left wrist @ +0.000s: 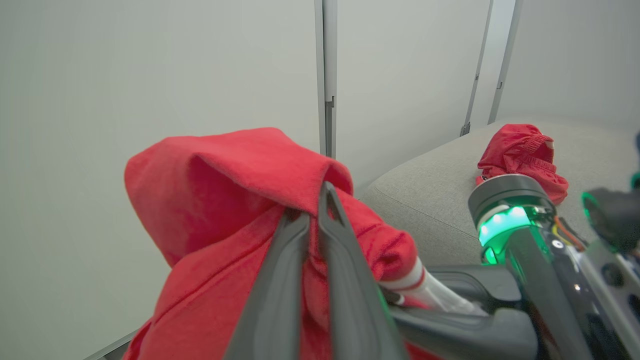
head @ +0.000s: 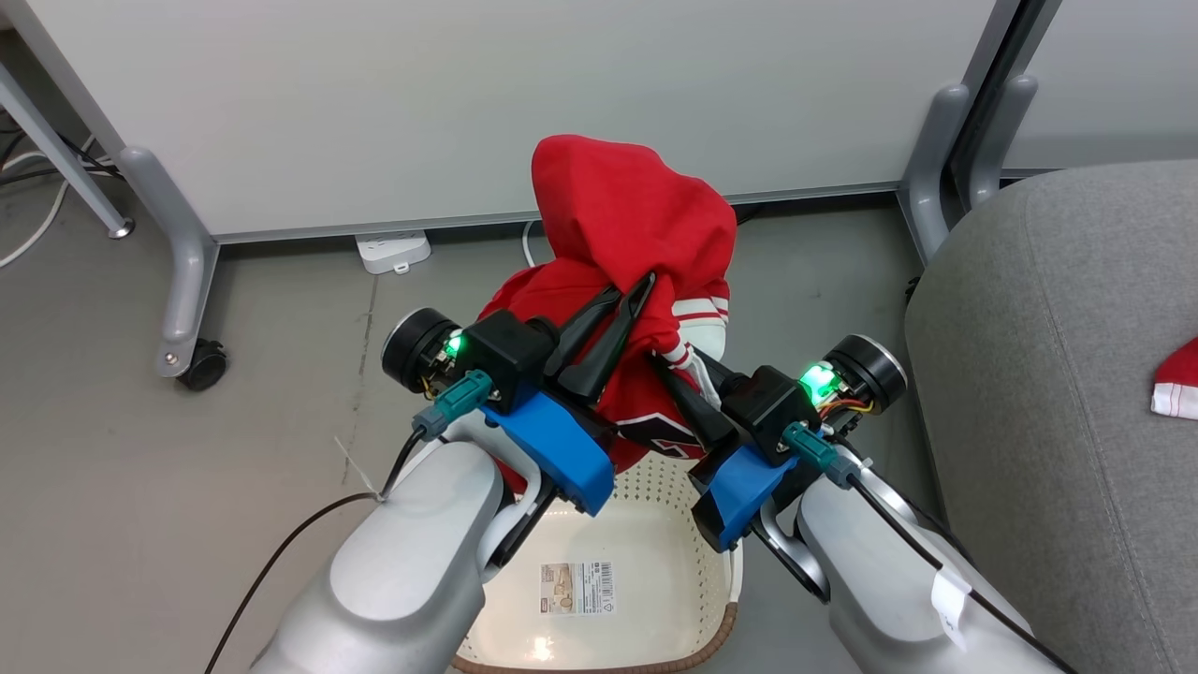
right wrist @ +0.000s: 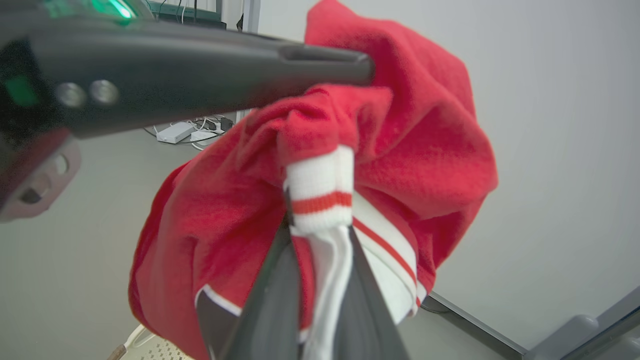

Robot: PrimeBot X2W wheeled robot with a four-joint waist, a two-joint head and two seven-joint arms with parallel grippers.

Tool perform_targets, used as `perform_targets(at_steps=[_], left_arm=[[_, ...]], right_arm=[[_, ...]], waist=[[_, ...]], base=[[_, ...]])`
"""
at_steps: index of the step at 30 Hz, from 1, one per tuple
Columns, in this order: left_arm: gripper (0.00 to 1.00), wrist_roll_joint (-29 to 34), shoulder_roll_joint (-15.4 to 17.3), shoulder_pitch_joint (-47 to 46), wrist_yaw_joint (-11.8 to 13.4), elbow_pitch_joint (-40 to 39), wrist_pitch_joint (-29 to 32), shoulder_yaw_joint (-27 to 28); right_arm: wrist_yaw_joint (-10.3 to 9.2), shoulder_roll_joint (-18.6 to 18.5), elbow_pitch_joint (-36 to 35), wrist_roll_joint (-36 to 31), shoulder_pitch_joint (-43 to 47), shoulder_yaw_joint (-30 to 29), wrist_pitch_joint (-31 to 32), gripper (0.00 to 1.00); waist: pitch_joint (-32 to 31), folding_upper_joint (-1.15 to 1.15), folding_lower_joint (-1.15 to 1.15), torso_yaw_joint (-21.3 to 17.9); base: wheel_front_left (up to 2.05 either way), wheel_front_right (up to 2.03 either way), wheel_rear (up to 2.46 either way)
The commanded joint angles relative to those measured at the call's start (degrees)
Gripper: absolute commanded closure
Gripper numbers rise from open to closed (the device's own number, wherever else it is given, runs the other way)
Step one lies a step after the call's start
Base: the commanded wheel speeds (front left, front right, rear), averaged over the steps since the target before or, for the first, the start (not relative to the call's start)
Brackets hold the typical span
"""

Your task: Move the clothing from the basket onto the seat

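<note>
The left tool [head: 635,284] is clenched on a fold of a bright-red fabric garment [head: 627,206] with white striped trim and a dark lettering patch. Its two long dark fingers are pressed together at the centre of the head view. The right tool [head: 666,360], just below and to the right, is clamped on that garment's white red-striped cuff [right wrist: 320,200]. The garment hangs bunched between both tools, lifted above the cream-white perforated plastic basket [head: 655,487] with a brown woven-look rim at the bottom centre. A barcode sticker [head: 577,588] lies on the basket's bare bottom. The arms hide whether the lowest folds touch the basket. At the right edge, a second crumpled red garment [head: 1177,379] with white trim lies on the large grey woven-fabric seat cushion [head: 1058,374], well apart from the basket. The grey floor [head: 140,468] runs up to a white partition panel [head: 468,94] across the top. A white power strip [head: 393,251] sits at the panel's foot, left of centre.
</note>
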Motion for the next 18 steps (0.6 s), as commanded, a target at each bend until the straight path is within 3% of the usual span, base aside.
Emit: perform_targets(at_steps=[1,18], left_arm=[[1.0,0.27,-0.04,-0.71,-0.09,-0.07,-0.2,0.36],[1.0,0.6,-0.18,-0.14,-0.41,0.49,-0.2,0.64]], right_arm=[[-0.05,0.3,0.32,0.38,-0.42,0.18,-0.01,1.0],[-0.06,0.25,0.58,1.63,0.15,0.66,-0.01,1.0]], waist=[[-0.02,0.0,0.0,-0.06],[-0.5,0.0,0.0,-0.15]], base=[[0.0,0.0,0.0],[0.0,0.0,0.0]])
